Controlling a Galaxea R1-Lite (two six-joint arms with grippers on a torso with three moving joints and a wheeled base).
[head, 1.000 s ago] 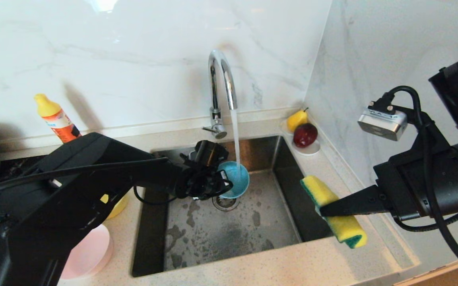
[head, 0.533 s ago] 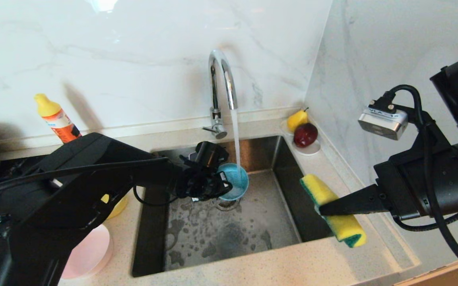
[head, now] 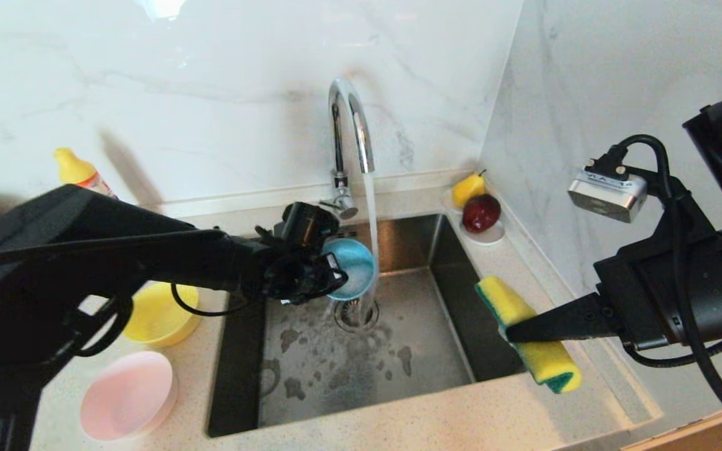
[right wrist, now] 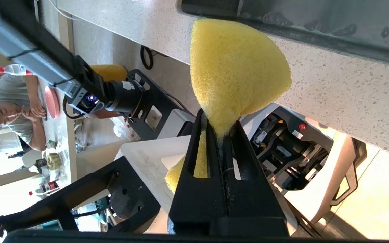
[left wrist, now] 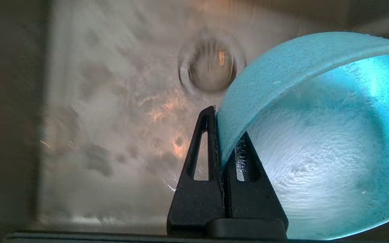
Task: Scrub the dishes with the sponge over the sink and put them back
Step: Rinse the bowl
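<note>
My left gripper (head: 329,275) is shut on the rim of the light blue bowl (head: 351,268), holding it tilted above the sink (head: 398,357) just left of the running water. In the left wrist view the rim sits pinched between the fingers (left wrist: 208,135), and the blue bowl (left wrist: 316,135) fills the frame's right with the drain behind it. My right gripper (head: 511,329) is shut on the yellow and green sponge (head: 527,335) over the sink's right edge; the sponge (right wrist: 235,71) is squeezed between its jaws. The yellow bowl (head: 159,313) and pink bowl (head: 128,394) rest on the counter to the left.
The faucet (head: 351,134) pours water into the drain (head: 356,313). A white saucer (head: 483,235) with a pear and an apple stands at the sink's back right corner. An orange bottle (head: 82,174) stands by the back wall at left. Marble walls close in behind and at right.
My left arm has risen and drawn back to the left, carrying the blue bowl out from under the stream, which now falls straight into the drain. The right arm with the sponge has kept still.
</note>
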